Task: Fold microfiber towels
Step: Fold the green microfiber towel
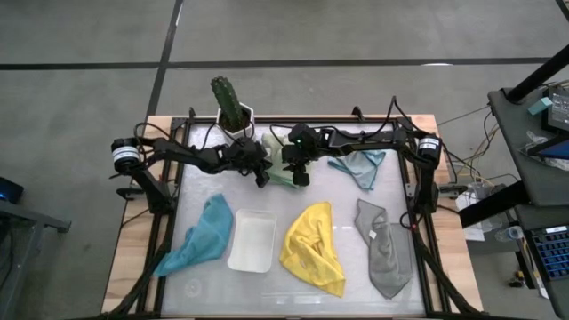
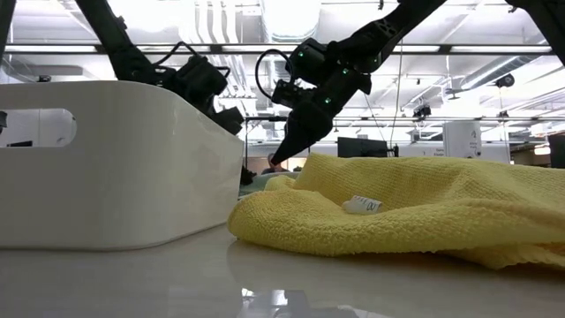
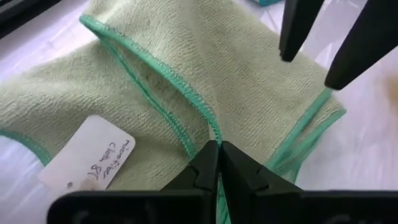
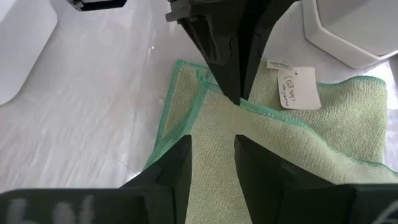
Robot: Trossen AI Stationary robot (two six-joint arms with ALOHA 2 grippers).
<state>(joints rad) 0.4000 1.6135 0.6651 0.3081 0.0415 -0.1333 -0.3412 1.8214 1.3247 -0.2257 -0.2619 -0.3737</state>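
Note:
The pale green towel (image 1: 280,172) lies crumpled on the table at the far middle, one flap folded over itself and its white label (image 3: 87,152) face up. My left gripper (image 3: 217,152) reaches in from the left and is shut on the towel's hem. My right gripper (image 4: 213,155) comes from the right and stands open just over the same towel (image 4: 298,143). I cannot tell whether it touches the cloth. The light blue towel (image 1: 360,164), teal towel (image 1: 200,236), yellow towel (image 1: 313,249) and grey towel (image 1: 384,249) lie loose on the table. My left gripper pinches the green-stitched hem (image 3: 210,132) of the pale green towel's folded-over flap between its two fingertips. The fingers (image 4: 229,68) slant down at it from the table's left. The towel rests on the table, slack. One layer or several, I cannot tell.
A cactus in a white pot (image 1: 233,111) stands at the far edge, close behind the left gripper. A white tray (image 1: 253,240) sits near the front between the teal and yellow towels. Black frame bars run along the table's sides.

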